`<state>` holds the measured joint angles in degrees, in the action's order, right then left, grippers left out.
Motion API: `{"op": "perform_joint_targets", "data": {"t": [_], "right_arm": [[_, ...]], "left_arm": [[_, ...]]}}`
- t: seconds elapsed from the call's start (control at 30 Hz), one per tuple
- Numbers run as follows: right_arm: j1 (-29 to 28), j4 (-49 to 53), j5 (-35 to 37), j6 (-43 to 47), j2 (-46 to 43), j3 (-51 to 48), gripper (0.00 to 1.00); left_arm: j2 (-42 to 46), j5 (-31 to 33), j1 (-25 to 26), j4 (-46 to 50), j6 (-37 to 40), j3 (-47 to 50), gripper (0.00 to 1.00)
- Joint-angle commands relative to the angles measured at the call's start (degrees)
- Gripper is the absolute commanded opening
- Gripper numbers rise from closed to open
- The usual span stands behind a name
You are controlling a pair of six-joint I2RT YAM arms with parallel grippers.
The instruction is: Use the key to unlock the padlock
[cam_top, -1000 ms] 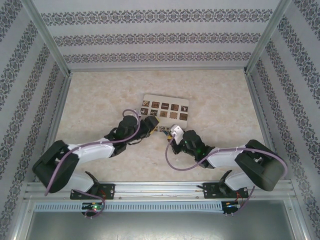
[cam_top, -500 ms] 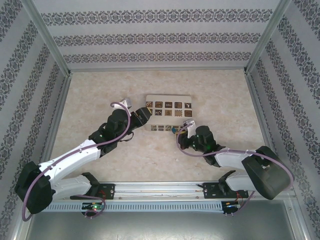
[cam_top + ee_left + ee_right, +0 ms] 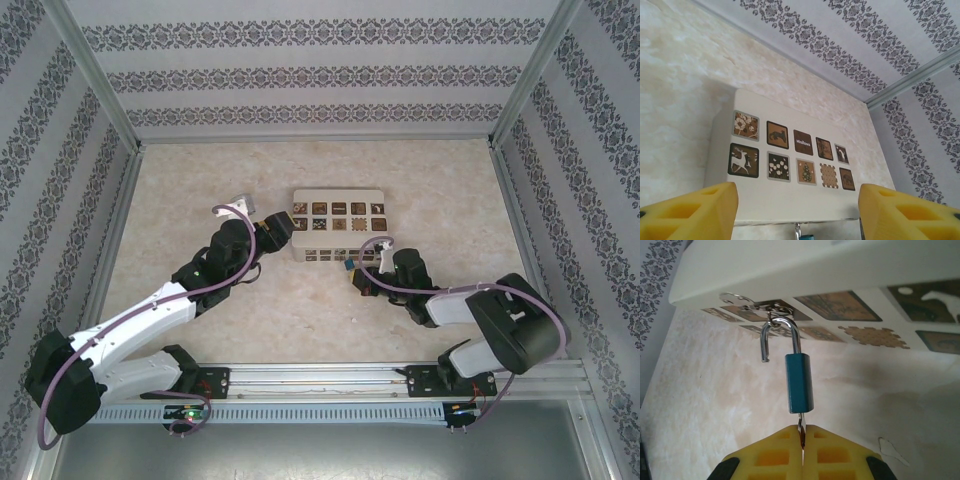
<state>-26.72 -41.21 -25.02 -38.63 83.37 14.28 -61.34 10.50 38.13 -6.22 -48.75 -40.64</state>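
The padlock [image 3: 799, 382] has a blue body and hangs from a metal hasp on the cream box [image 3: 805, 265]. One leg of its silver shackle [image 3: 781, 330] is free of the body. The key [image 3: 801, 427] sticks out of the padlock's underside, and my right gripper [image 3: 802, 439] is shut on it. From above, the padlock [image 3: 347, 266] is at the box's near side, in front of my right gripper [image 3: 361, 277]. My left gripper [image 3: 281, 229] is open at the left end of the box [image 3: 338, 203]. Its yellow fingers [image 3: 690, 212] stand wide apart before the box's tiled face [image 3: 790, 205].
The cream box has brown patterned tiles [image 3: 778, 165] on its top. Patterned walls [image 3: 320, 75] and metal posts [image 3: 95, 80] close in the marbled table [image 3: 200, 180] on three sides. A rail [image 3: 320, 380] runs along the near edge by the arm bases.
The left arm has drawn back to the left end of the box, and its jaws have opened wider. The box now lies straighter. The right gripper has stayed shut on the key, shifting slightly right.
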Motion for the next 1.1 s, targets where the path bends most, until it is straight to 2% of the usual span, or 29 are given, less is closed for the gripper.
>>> {"op": "perform_joint_targets", "data": {"t": [0.0,0.1,0.23,0.7,0.87,1.0,1.07], "right_arm": [[1.3,-0.8,-0.2,-3.2,1.7,0.9,0.0],[1.7,-0.9,0.2,-3.7,2.0,0.8,0.01],[2.0,-0.7,0.3,-3.7,1.3,0.7,0.11],[4.1,6.4,1.4,-2.2,-6.9,0.8,0.31],[5.2,8.7,2.1,-2.3,-11.0,1.3,0.49],[6.2,8.4,1.1,-3.6,-12.3,1.9,0.77],[6.6,8.2,0.3,-4.2,-12.1,2.5,0.87]], "left_arm": [[1.2,2.4,-0.7,2.4,2.1,-1.5,0.66],[1.4,2.8,-0.9,2.9,2.5,-1.3,0.68],[1.6,2.8,-1.5,3.6,3.0,-1.1,0.7],[1.6,-0.4,-4.6,5.4,1.9,-0.7,0.73],[-0.4,-4.9,-7.0,5.4,1.9,-0.9,0.82],[-5.0,-12.8,-10.2,3.5,2.0,-1.6,0.86],[-8.0,-17.1,-12.1,3.2,1.0,-2.3,0.86]]}}
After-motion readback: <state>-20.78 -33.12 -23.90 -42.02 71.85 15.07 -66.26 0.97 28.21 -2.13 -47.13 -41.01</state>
